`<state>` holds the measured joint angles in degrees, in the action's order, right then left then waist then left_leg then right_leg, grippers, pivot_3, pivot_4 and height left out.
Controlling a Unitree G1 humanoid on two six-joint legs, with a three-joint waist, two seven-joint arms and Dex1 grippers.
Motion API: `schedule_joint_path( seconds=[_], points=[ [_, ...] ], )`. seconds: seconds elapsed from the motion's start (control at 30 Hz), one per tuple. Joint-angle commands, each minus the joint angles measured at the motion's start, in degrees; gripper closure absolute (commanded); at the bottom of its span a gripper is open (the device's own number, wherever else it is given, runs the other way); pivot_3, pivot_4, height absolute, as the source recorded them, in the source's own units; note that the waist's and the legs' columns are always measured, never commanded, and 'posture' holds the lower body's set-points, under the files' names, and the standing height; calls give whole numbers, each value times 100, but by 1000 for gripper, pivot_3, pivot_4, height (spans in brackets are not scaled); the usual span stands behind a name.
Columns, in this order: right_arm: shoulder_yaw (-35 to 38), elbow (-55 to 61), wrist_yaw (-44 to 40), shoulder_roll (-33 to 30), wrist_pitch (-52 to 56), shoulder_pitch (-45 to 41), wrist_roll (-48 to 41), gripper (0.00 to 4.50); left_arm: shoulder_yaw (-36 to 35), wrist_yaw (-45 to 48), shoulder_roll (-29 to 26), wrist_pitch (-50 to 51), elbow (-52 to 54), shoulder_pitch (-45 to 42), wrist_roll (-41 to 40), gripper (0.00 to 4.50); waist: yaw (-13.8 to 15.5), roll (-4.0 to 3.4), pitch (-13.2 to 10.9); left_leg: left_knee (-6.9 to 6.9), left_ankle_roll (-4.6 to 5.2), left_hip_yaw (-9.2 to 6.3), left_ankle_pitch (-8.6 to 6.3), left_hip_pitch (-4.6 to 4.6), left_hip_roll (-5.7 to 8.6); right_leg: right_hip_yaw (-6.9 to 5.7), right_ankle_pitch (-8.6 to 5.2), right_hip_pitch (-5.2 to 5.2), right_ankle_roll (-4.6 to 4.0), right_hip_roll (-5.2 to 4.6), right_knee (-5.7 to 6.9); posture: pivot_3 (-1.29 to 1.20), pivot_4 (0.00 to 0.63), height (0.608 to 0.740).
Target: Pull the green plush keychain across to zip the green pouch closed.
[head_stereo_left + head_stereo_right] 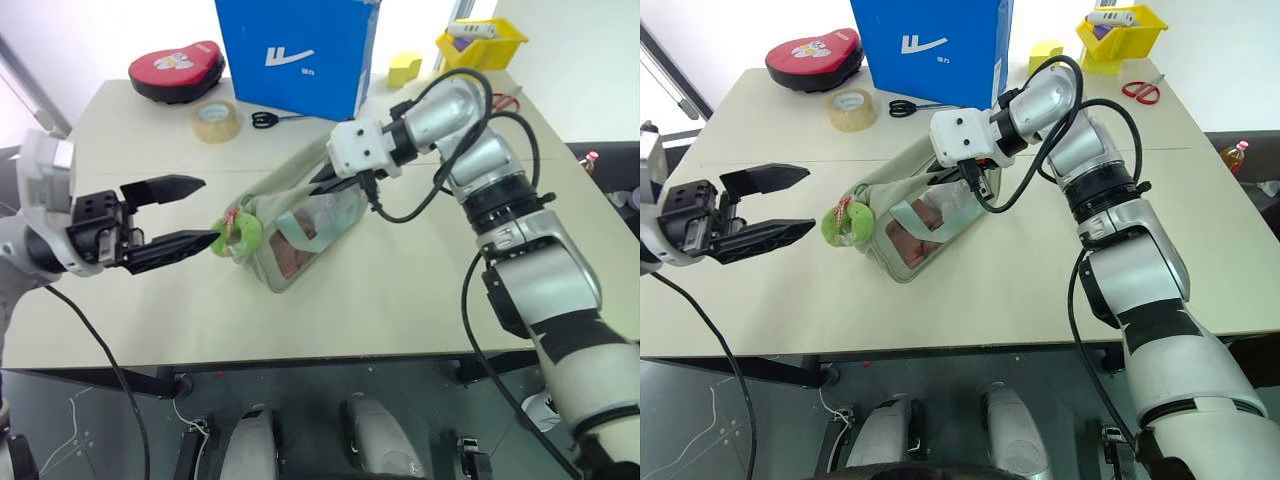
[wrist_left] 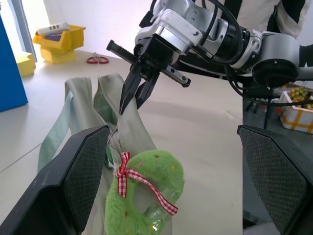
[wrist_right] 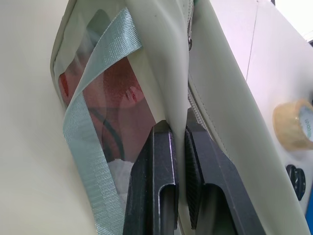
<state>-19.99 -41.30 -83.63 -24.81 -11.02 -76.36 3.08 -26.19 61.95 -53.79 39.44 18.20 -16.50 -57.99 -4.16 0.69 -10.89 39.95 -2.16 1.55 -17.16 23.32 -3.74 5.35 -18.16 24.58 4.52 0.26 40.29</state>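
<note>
Two grippers are set at the green pouch (image 1: 300, 235), which lies mid-table, nearer the front edge.

Nearest, the left gripper (image 1: 185, 215) is spread wide, just short of the green plush keychain (image 1: 238, 233) at the pouch's near-left end. Farther back, the right gripper (image 2: 134, 95) is clamped on the pouch's top fabric, apparently beside the zipper. If that pinch slips, the pouch may be dragged along instead of zipped.

Open table (image 1: 400, 290) lies near the pouch (image 1: 300, 235). Behind it, the tape (image 1: 216, 120), scissors (image 1: 265, 119) and blue box (image 1: 295, 50) crowd the far side; the right gripper (image 2: 131, 100) blocks its top edge.
</note>
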Motion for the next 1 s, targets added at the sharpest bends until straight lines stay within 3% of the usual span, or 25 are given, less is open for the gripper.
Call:
schedule_joint_path(
  seconds=[0.03, 0.17, 0.27, 0.47, 0.7, 1.0],
  points=[
    [181, 765, -62, -320, 918, -136, -23, 4464, -174, -72, 12, -132, 76, -107, -31, 0, 24, 0, 0, 0, 0, -1, 0, 1, 0, 0, 0, 0, 0, -1, 0, 0, 150, 737],
    [118, 2443, -279, -1086, 3278, 72, 153, 4464, -193, -75, 14, -196, 20, -93, 18, 0, 67, -1, 0, 0, 0, -7, 0, 8, 3, -4, 0, 2, 0, -4, -3, 0, 150, 737],
    [54, 3382, -357, -1464, 4333, 332, 96, 4464, -162, -61, 30, -247, -25, -82, 46, 0, 73, 0, 0, -3, 1, -4, -1, 9, 5, -3, 0, 5, 0, -4, -8, 0, 150, 737],
    [-123, 5041, 18, -1557, 6921, 570, -189, 4464, 47, -5, 94, -326, -119, -169, 143, 0, -6, -2, -1, -7, 3, -3, -1, 4, 2, 3, -1, 13, -1, 12, 2, 0, 150, 737],
    [-32, 6035, 938, -1337, 8037, 887, -604, 4464, 265, 154, 32, -334, -303, -400, 245, 0, 21, 0, 0, -6, 2, -3, -1, 10, 6, 2, -1, 12, -1, 7, -7, 0, 150, 737],
    [66, 6239, 1827, -1079, 8107, 971, -1182, 4464, 415, 325, 13, -332, -491, -637, 427, 0, 1, 1, 1, -10, 3, -3, -2, 10, 5, 3, -1, 14, -1, 12, -7, 0, 150, 737]
  ],
)
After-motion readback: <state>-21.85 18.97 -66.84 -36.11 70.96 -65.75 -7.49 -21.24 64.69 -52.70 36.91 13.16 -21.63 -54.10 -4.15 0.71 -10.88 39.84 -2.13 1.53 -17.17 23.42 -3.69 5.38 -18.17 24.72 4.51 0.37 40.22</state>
